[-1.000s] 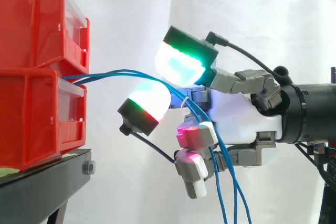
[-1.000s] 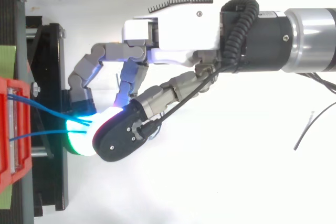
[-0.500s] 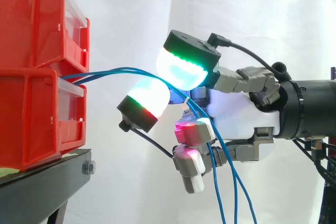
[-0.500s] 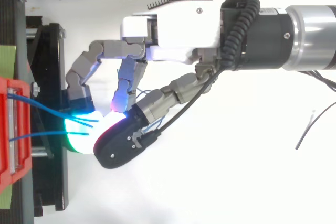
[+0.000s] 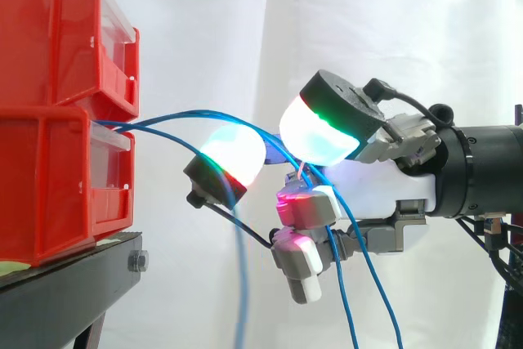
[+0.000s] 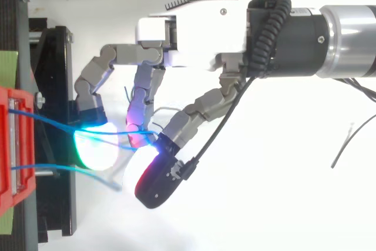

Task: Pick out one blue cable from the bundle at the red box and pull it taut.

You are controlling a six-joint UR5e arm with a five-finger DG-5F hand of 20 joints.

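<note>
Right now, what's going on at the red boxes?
The robot's hand sits among the blue cables that run out of the red box. They arc slack from box to hand, then hang down; none is taut yet. One strand hangs apart, nearer the box. Whether the hand grips any cable can't be told.

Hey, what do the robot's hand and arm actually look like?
The hand has a white palm shell and grey segmented fingers. They end in thick, black-backed pads that glow white, cyan, green, red and magenta. The arm behind it is a black and silver cylinder.
</note>
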